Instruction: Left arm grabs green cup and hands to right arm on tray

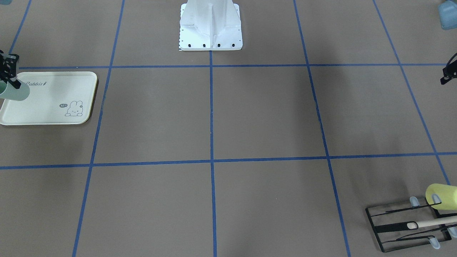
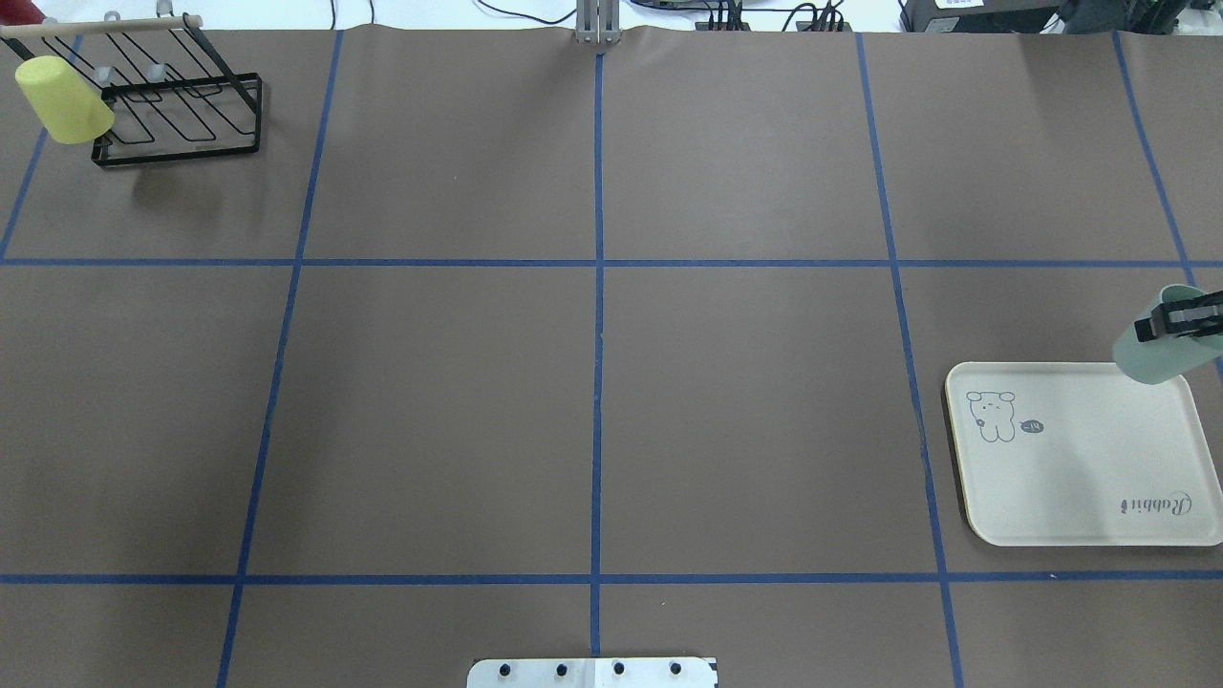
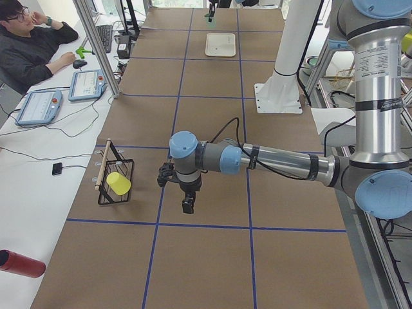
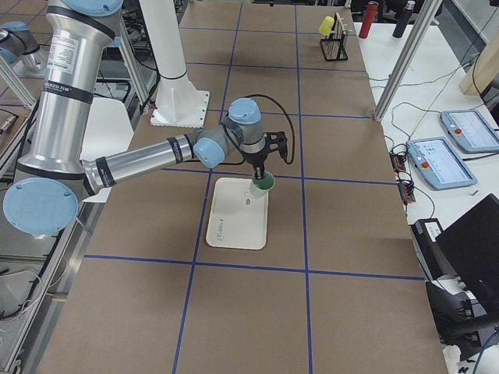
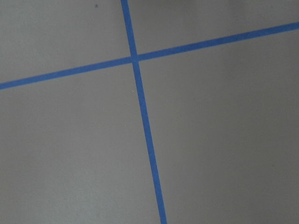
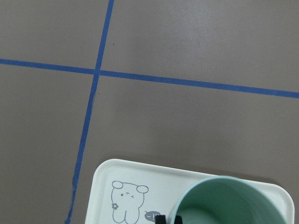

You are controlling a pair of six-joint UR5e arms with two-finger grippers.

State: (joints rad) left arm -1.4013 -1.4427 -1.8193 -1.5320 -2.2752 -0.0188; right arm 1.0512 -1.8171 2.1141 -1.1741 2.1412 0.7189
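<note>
My right claw (image 2: 1177,321) is clamped on the rim of the green cup (image 2: 1158,354), mouth up, over the far edge of the tray (image 2: 1070,478) so the base can land flat; my left claw (image 3: 187,205) hovers near the black wire rack (image 3: 117,179), can't tell its gap.

Brown table surface (image 5: 219,140) with two crossing blue tape lines (image 5: 134,58)

Brown taped table (image 2: 430,411) bears cream tray (image 2: 1080,483) and black wire rack (image 1: 391,227)

Smooth plastic green cup (image 6: 231,203), matt tray (image 2: 1080,468)
</note>
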